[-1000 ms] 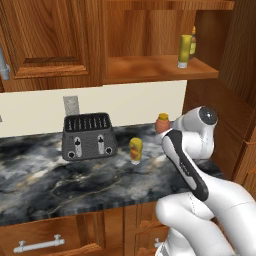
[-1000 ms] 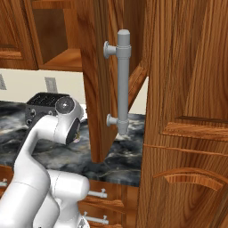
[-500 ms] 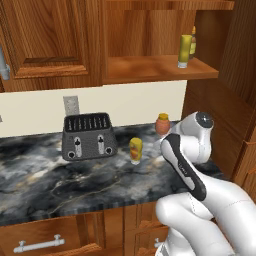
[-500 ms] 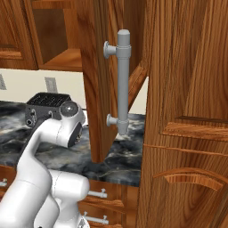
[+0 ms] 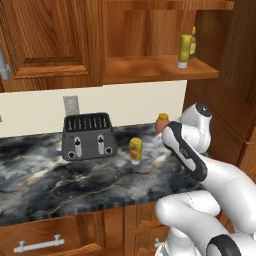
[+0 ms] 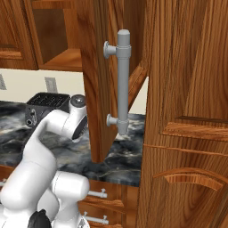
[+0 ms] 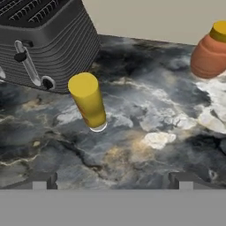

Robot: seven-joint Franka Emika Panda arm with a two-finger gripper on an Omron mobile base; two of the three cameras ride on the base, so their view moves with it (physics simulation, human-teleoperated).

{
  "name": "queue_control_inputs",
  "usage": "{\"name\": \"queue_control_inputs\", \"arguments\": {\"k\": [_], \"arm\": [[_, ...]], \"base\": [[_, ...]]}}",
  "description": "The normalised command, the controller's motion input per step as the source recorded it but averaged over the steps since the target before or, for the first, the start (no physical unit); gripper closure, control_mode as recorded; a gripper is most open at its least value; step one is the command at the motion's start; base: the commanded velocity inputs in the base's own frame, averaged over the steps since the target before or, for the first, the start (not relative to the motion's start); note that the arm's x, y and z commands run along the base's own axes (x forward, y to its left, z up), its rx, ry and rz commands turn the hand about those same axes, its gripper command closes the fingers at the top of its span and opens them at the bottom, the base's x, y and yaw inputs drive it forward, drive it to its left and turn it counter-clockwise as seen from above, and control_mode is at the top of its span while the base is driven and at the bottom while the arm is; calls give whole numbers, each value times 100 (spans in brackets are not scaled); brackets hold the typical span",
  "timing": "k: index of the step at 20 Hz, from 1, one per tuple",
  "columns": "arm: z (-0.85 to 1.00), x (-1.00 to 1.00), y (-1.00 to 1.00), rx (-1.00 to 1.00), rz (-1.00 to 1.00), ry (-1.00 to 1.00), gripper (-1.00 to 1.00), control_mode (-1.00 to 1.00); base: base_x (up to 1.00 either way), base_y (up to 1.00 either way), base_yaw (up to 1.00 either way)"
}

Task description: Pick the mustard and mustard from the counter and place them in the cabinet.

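One mustard bottle (image 5: 135, 150) stands upright on the table (image 5: 45, 185), near the toaster's (image 5: 89, 135) right front corner and apart from it. The other mustard bottle (image 5: 185, 50) already stands on the cabinet shelf (image 5: 150, 69), toward its right end, with a darker slim bottle (image 5: 193, 42) just behind it.

My end effector (image 7: 113, 180) is open, fingers spread wide, nothing held. In the hand view the table bottle sits left of centre and ahead of the fingertips (image 7: 44, 180).

Step in hand, as I judge it: approach and grasp the table bottle.
- Shift toward the bottle until it centres between the fingers, then advance.
- Close on the mid-body, below the wider top end, so it cannot tip.
- Lift straight up before any sideways travel.

Edges and room:
- Toaster is close on the bottle's far-left side; the finger on that side has the tighter gap.
- Orange jar (image 5: 162, 123) stands well off to the right near the back wall; no conflict.
- Open marble lies toward the table's front edge.
- Shelf has free room left of the placed bottle. The cabinet door (image 6: 95, 80) hangs open on the right; I should keep the lift path clear of it.
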Motion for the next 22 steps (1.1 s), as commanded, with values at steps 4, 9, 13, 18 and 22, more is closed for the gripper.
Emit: {"name": "queue_control_inputs", "arguments": {"k": [4,9,13,18,22], "arm": [[-6,4,2,5,0,11,-100,-100],[-19,0,25,0,0,4,-100,-100],[-32,0,35,-2,2,0,-100,-100],[-30,0,23,0,2,0,-100,-100],[-18,0,5,0,3,0,-100,-100]], "base": [[0,0,0],[0,0,0],[0,0,0],[0,0,0],[0,0,0]]}}
